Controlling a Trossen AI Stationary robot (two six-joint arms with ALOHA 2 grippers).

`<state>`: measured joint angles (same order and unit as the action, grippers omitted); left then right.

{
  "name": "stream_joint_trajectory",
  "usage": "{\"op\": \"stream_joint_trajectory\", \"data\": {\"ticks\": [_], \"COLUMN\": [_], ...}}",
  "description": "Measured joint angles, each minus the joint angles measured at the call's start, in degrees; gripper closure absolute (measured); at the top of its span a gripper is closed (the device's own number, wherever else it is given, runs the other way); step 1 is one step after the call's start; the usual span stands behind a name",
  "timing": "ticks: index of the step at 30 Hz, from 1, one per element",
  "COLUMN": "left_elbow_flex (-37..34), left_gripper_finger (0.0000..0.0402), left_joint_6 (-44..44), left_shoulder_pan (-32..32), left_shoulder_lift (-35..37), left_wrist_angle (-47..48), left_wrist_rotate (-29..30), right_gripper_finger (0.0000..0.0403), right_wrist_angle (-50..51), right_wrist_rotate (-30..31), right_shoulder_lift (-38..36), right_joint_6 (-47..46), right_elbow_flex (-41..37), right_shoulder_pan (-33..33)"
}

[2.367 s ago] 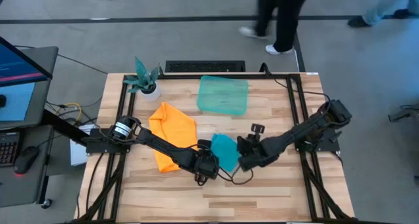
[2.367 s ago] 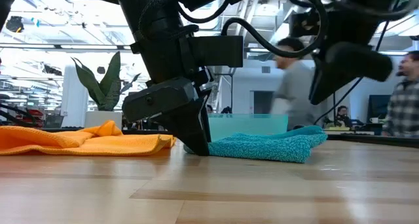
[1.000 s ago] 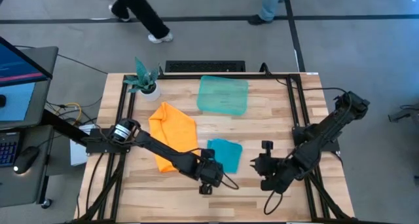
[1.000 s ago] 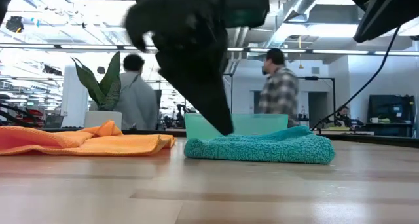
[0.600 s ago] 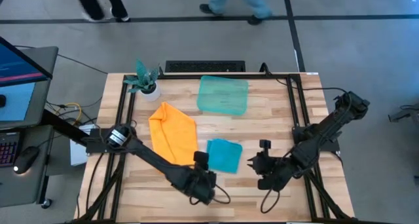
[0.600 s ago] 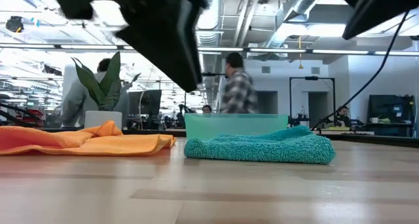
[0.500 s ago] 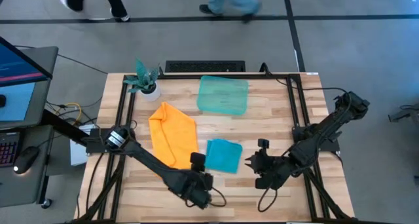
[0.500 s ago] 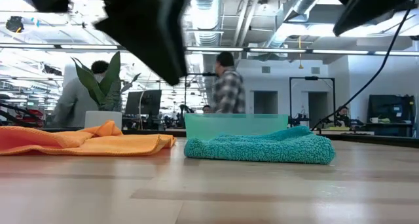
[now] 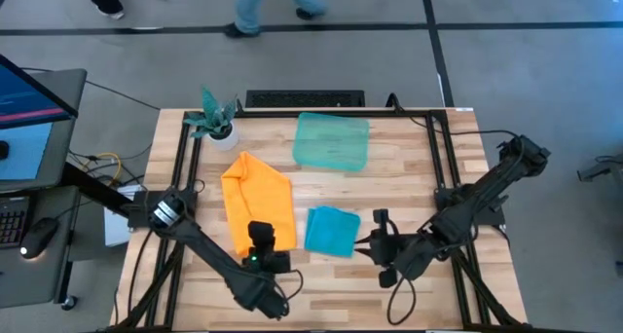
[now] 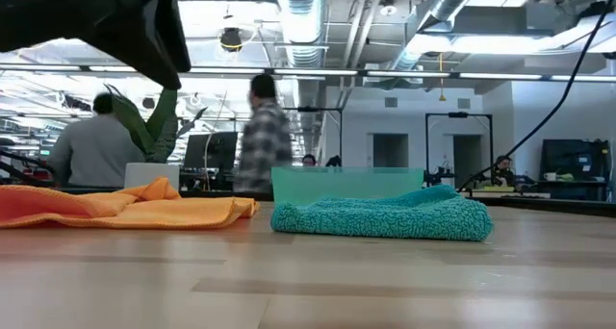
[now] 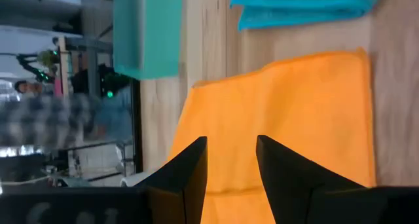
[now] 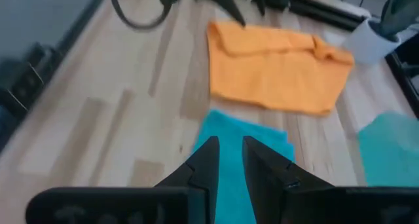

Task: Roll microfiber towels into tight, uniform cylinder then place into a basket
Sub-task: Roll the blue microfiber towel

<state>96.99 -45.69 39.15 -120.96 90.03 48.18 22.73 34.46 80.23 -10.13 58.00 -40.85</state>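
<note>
Both grippers hang above the front half of the table, nothing held. Left gripper [image 9: 261, 238] sits nearest the front edge, just in front of the orange towel [image 9: 258, 201], fingers [image 11: 190, 168] parted by a narrow gap, empty. Right gripper [image 9: 374, 238] hovers just right of the blue towel [image 9: 332, 230], fingers [image 12: 207, 160] a slim gap apart, empty. Blue towel lies folded flat, a compact rectangle, not rolled. Orange towel lies beside it on its left, spread loose, rumpled at the far end. Basket [image 9: 333, 140] sits farther back, mid-table, apart from both towels. Plant pot [image 9: 220, 127] stands at the far left corner. People [image 10: 262, 135] walk in the room behind.
</note>
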Motion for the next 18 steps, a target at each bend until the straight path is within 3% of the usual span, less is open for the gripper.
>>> {"op": "stream_joint_trajectory", "data": {"ticks": [5,9,13,18], "left_elbow_flex": [-4.7,-12.6,-24.0,-38.0], "left_gripper_finger": [0.0276,0.0276,0.0276,0.0276], "left_joint_6": [-2.0,-5.3,-1.2,11.3], "left_shoulder_pan": [0.4,-0.1,-1.0,-4.0], "left_shoulder_lift": [3.7,9.7,18.5,29.9], "left_wrist_angle": [-1.6,-5.6,-20.2,-46.1], "left_wrist_rotate": [0.6,0.7,-0.2,-2.6], "right_gripper_finger": [0.0312,0.0312,0.0312,0.0312], "right_wrist_angle": [0.0,0.0,0.2,1.3], "right_wrist_rotate": [0.0,0.1,0.6,4.9], "right_shoulder_lift": [-0.1,-0.1,-0.1,-0.1], "right_joint_6": [0.1,0.2,1.4,3.9], "right_elbow_flex": [3.7,5.2,5.3,5.3], "right_shoulder_pan": [-2.4,-5.2,-7.4,-8.4]}}
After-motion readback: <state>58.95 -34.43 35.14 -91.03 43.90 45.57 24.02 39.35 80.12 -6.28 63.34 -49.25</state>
